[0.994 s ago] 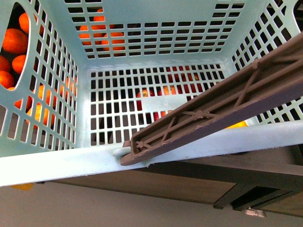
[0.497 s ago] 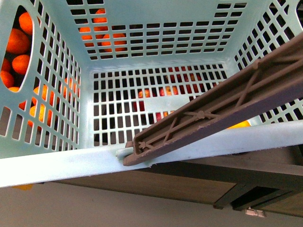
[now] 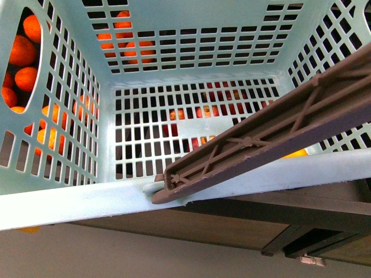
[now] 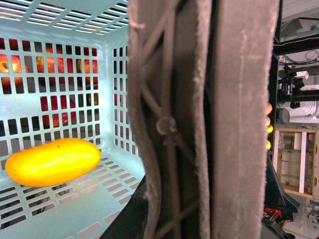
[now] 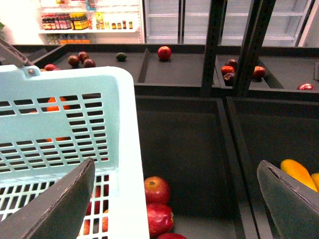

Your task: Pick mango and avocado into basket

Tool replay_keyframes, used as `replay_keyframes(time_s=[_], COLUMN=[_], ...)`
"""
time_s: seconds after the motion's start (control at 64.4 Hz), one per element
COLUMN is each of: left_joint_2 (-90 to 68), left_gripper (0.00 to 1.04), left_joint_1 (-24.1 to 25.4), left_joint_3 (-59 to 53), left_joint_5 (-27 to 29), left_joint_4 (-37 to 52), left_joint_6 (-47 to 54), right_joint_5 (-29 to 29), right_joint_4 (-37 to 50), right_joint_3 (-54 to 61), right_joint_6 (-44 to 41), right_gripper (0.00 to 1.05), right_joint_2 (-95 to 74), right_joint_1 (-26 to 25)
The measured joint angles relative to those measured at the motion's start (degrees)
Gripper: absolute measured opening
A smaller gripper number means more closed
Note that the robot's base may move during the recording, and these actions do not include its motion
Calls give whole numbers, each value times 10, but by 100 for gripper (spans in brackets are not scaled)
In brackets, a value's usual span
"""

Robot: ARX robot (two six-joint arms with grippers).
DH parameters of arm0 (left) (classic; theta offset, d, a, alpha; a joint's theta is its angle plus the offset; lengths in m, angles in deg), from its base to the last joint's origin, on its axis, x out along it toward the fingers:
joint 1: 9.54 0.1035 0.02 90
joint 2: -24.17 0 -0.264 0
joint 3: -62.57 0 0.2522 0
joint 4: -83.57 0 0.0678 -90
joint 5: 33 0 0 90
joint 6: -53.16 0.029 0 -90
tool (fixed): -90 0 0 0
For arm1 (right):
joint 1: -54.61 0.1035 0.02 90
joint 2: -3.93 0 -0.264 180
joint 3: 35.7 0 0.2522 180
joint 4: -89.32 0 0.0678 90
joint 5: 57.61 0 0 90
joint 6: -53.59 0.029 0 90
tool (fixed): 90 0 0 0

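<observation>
The light teal basket (image 3: 191, 35) fills the front view, its brown handle (image 3: 261, 139) lying slantwise across the near rim. A yellow-orange mango (image 4: 52, 162) lies on the basket's slotted floor (image 4: 75, 209) in the left wrist view. My left gripper (image 4: 189, 224) is shut on the basket's handle (image 4: 199, 119), which hides its fingers almost fully. My right gripper (image 5: 172, 209) hangs open beside the basket's wall (image 5: 75, 99), over a dark bin. A dark green avocado (image 5: 121, 57) sits alone in a far bin. More mangoes (image 5: 299, 172) lie past the right finger (image 5: 289, 204).
Oranges (image 3: 23, 52) show through the basket's left wall, red apples (image 3: 203, 110) through its slots. Red apples (image 5: 157, 191) lie in the bin next to the basket, others (image 5: 164, 52) in far bins. Dark dividers (image 5: 224, 129) separate the bins. A wooden shelf edge (image 3: 232, 220) runs below.
The basket and its handle have shifted very slightly to the right in the front view; otherwise nothing has visibly changed.
</observation>
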Motion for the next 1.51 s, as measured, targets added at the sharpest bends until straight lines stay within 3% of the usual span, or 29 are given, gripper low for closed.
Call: replay_keyframes(time_s=[1.507], left_joint_2=[0], left_gripper=[14], left_joint_1=[0], left_joint_3=[1], left_joint_5=[2], left_joint_4=[0], left_joint_6=[3], right_joint_5=[-2], right_joint_4=[0], right_joint_3=[4], right_joint_6=[0], right_gripper=[96], right_joint_2=[1], right_joint_1=[-2])
